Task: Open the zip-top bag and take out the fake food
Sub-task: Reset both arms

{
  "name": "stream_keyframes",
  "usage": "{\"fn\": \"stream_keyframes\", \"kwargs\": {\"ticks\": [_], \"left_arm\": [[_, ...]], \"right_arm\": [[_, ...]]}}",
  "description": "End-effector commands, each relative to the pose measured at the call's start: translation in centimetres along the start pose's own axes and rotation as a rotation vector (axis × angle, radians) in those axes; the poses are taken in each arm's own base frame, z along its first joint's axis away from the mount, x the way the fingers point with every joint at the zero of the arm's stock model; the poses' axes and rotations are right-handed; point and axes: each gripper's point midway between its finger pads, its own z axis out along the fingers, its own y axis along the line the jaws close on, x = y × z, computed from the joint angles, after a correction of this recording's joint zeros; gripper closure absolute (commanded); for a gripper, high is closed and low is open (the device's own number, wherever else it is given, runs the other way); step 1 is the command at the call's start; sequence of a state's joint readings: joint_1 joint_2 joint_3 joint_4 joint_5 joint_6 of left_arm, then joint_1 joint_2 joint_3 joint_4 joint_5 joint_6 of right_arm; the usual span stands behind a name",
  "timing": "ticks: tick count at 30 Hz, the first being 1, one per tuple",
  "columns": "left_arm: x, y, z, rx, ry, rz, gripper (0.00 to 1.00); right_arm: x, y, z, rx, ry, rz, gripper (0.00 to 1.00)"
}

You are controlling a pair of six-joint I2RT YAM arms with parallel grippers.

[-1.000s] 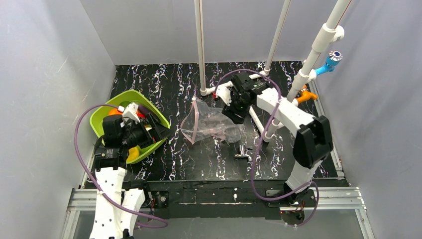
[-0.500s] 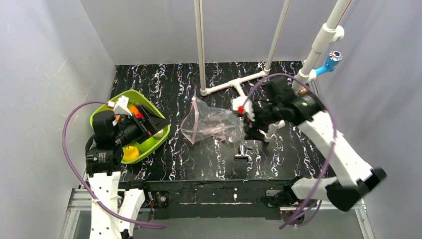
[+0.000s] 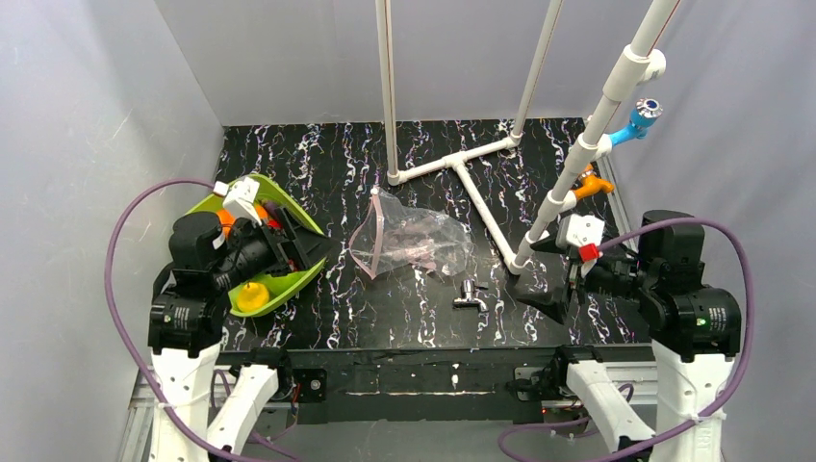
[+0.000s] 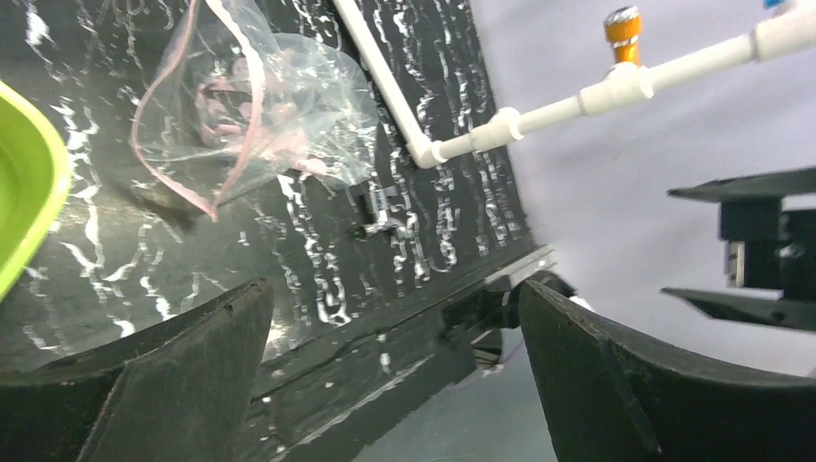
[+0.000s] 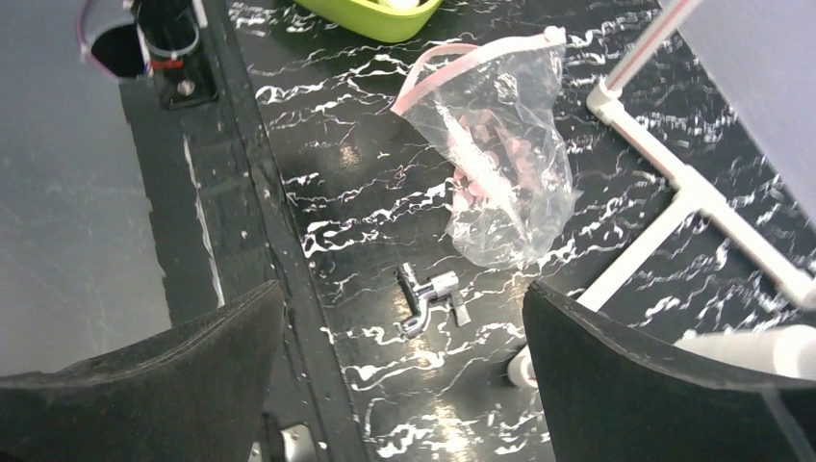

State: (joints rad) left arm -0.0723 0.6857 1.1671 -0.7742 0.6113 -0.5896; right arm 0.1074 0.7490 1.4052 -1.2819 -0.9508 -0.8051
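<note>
The black surface (image 3: 385, 322) has white marble veins, with a white plastic pipe frame (image 3: 481, 207) lying across it. The glossy lime-green tray (image 3: 289, 281) sits on the left holding the fake food (image 3: 252, 296); I can see a round yellow piece and something orange. The zip-top bag (image 3: 414, 241) lies crumpled mid-surface, clear and crinkly, with its pink strip looping toward the tray. A small shiny metal fitting (image 3: 469, 294) sits just in front of it.

Both my tools are spread wide with nothing in them: left tool (image 3: 306, 248) by the tray's rim, right tool (image 3: 550, 284) near the right edge. A second ago the right arm was at the bag; it's pulled back now. The bag hasn't budged.
</note>
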Motion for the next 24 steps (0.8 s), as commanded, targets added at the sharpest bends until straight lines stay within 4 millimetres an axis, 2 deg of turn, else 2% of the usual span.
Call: {"fn": "stream_keyframes", "kwargs": {"ticks": [1,3,6,10,12,14,24], "left_arm": [[0.2,1.0,-1.8,-0.089,-0.027,0.182,0.02],[-0.2,2.0,-2.2,-0.153,-0.057,0.218,0.02],[-1.0,2.6,-2.8,-0.193,-0.124,0.235,0.02],[-2.0,3.5,-3.9,-0.256,-0.226,0.252,0.02],[-1.8,4.6,-4.5,-0.308,-0.253,0.253,0.02],[-1.4,5.2,-4.5,-0.322,-0.241,0.266,0.02],[-0.1,3.2,-3.6,-0.188,-0.185,0.284,0.02]], "right_arm": [[-1.1,-0.3,0.0,0.049,-0.080,0.181,0.02],[-1.3,-1.3,-0.5,0.132,-0.093,0.227,0.02],[-1.2,-2.7,-1.0,0.231,-0.094,0.276,0.02],[-1.6,-2.3,-1.1,0.225,-0.130,0.262,0.02],[-2.1,-1.9,-1.1,0.208,-0.164,0.283,0.02],[-2.6,-2.5,-1.3,0.242,-0.187,0.326,0.02],[-3.2,-3.2,-1.9,0.322,-0.204,0.376,0.02]]}}
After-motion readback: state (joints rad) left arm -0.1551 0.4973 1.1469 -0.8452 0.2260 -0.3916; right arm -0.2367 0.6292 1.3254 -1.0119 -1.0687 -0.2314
